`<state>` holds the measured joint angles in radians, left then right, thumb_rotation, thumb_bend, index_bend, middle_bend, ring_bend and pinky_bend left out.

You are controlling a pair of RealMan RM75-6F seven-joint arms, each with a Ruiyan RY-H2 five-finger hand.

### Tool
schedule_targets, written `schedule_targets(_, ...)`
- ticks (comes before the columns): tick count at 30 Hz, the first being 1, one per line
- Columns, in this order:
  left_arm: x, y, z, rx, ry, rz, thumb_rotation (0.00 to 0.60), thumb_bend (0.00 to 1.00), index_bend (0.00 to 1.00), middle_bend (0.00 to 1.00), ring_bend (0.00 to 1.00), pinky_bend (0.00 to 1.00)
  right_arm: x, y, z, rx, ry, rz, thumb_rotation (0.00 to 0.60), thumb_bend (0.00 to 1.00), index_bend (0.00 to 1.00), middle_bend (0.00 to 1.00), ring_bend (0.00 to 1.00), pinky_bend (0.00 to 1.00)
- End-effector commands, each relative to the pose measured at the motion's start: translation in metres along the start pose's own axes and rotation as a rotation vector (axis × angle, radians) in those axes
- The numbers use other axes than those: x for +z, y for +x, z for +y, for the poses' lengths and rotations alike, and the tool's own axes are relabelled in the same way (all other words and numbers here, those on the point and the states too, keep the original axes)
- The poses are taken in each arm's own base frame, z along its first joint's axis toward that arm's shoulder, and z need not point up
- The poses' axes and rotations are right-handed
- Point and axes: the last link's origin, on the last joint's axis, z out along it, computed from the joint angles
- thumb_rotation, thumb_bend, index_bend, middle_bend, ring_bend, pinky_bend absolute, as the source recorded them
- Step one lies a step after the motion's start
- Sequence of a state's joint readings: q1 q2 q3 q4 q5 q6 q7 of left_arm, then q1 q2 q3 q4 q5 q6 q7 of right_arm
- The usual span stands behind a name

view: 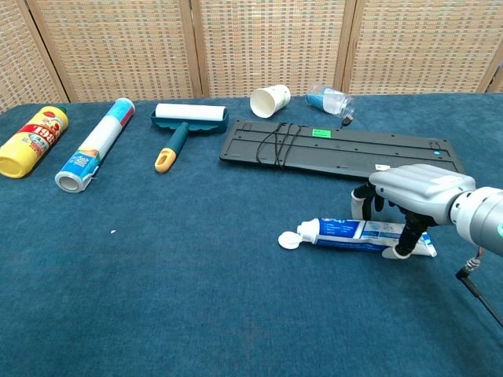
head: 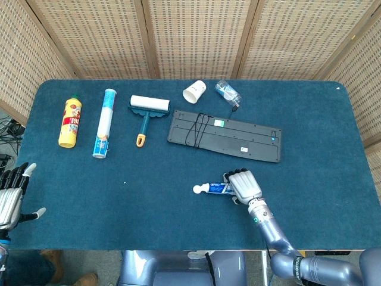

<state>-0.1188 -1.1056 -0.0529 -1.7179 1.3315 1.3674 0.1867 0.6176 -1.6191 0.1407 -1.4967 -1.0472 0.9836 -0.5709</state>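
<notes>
I have my right hand [view: 410, 196] arched over the tail end of the toothpaste tube [view: 357, 232], which lies flat on the desk [view: 196, 298] right of centre in the lower half of the chest frame, its white cap [view: 289, 239] pointing left. The thumb sits on the near side of the tube and the fingers [view: 363, 203] curl down on the far side, so the hand is narrowed around the tube, but I cannot tell from either view whether it truly grips or only brackets it; the tube looks flat on the cloth. In my judgement this is the grasping step: closing on the tube before any lift. The next move calls for drawing thumb and fingers together until the tube is firmly pinched, then raising straight up, keeping clear of the keyboard [view: 338, 148] just behind the hand.

My left hand [head: 11, 193] hangs at the lower left edge of the head frame, off the desk's side, fingers spread, holding nothing.

Along the upper part of the frame lie a yellow bottle [head: 69, 122], a roll [head: 104, 123], a lint roller [head: 147, 113], a paper cup [head: 194, 92] and a clear plastic bottle [head: 228, 93].
</notes>
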Motion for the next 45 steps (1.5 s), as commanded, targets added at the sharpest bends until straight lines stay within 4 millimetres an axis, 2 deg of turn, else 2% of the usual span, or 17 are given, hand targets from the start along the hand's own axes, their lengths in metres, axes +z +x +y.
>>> schedule_targets(1,0.0,-0.001,0.0,0.0,0.0,-0.002,0.6,0.0,0.0,0.0,0.0,0.0,0.001,-0.001,-0.001,-0.005,0.003,0.004,0.6,0.4,0.44,0.49,0.37,0.37)
schedule_targets(6,0.001,-0.001,0.0,-0.002,0.001,-0.005,0.6,0.0,0.0,0.0,0.0,0.0,0.002,-0.006,-0.002,0.002,0.004,-0.006,0.6,0.42,0.47,0.52,0.39,0.39)
schedule_targets(13,0.001,-0.001,-0.001,-0.004,0.002,-0.007,0.6,0.0,0.0,0.0,0.0,0.0,0.003,-0.005,-0.003,0.004,0.007,0.014,0.6,0.53,0.61,0.64,0.51,0.57)
schedule_targets(20,0.002,-0.002,-0.001,-0.008,0.003,-0.013,0.6,0.0,0.0,0.0,0.0,0.0,0.0,0.004,-0.002,0.048,0.021,0.038,0.6,0.62,0.65,0.68,0.55,0.6)
schedule_targets(27,0.012,-0.001,0.002,-0.04,-0.023,-0.029,0.6,0.0,0.0,0.0,0.0,0.0,-0.008,0.032,-0.002,0.147,0.065,0.075,0.6,0.63,0.66,0.68,0.55,0.63)
schedule_targets(32,0.028,0.008,0.012,-0.14,-0.104,-0.057,0.6,0.0,0.0,0.0,0.0,0.0,-0.009,0.061,-0.001,0.15,0.087,0.122,0.6,0.63,0.66,0.68,0.56,0.63)
schedule_targets(34,0.036,0.01,0.019,-0.235,-0.152,-0.068,0.596,0.0,0.0,0.0,0.0,0.0,-0.008,0.074,-0.001,0.14,0.091,0.143,0.6,0.63,0.66,0.68,0.56,0.63)
schedule_targets(35,0.041,0.012,0.023,-0.308,-0.178,-0.078,0.571,0.0,0.0,0.0,0.0,0.0,-0.007,0.082,-0.001,0.134,0.093,0.16,0.6,0.63,0.66,0.68,0.56,0.63)
schedule_targets(37,0.052,0.015,0.034,-0.512,-0.244,-0.094,0.411,0.0,0.0,0.0,0.0,0.0,-0.007,0.096,-0.002,0.125,0.095,0.181,0.6,0.63,0.66,0.68,0.56,0.63)
schedule_targets(39,0.061,0.017,0.041,-0.715,-0.305,-0.104,0.276,0.0,0.0,0.0,0.0,0.0,-0.007,0.109,-0.004,0.117,0.095,0.198,0.6,0.63,0.67,0.69,0.56,0.63)
schedule_targets(40,0.066,0.018,0.045,-0.826,-0.329,-0.104,0.232,0.0,0.0,0.0,0.0,0.0,-0.006,0.114,-0.005,0.114,0.093,0.202,0.6,0.63,0.67,0.69,0.56,0.63)
schedule_targets(41,0.071,0.019,0.05,-0.95,-0.349,-0.107,0.194,0.0,0.0,0.0,0.0,0.0,-0.006,0.119,-0.006,0.112,0.092,0.206,0.6,0.63,0.67,0.69,0.56,0.63)
schedule_targets(45,0.09,0.018,0.061,-1.165,-0.377,-0.188,0.152,0.0,0.0,0.0,0.0,0.0,-0.005,0.13,-0.015,0.15,0.09,0.193,0.6,0.63,0.67,0.69,0.56,0.63)
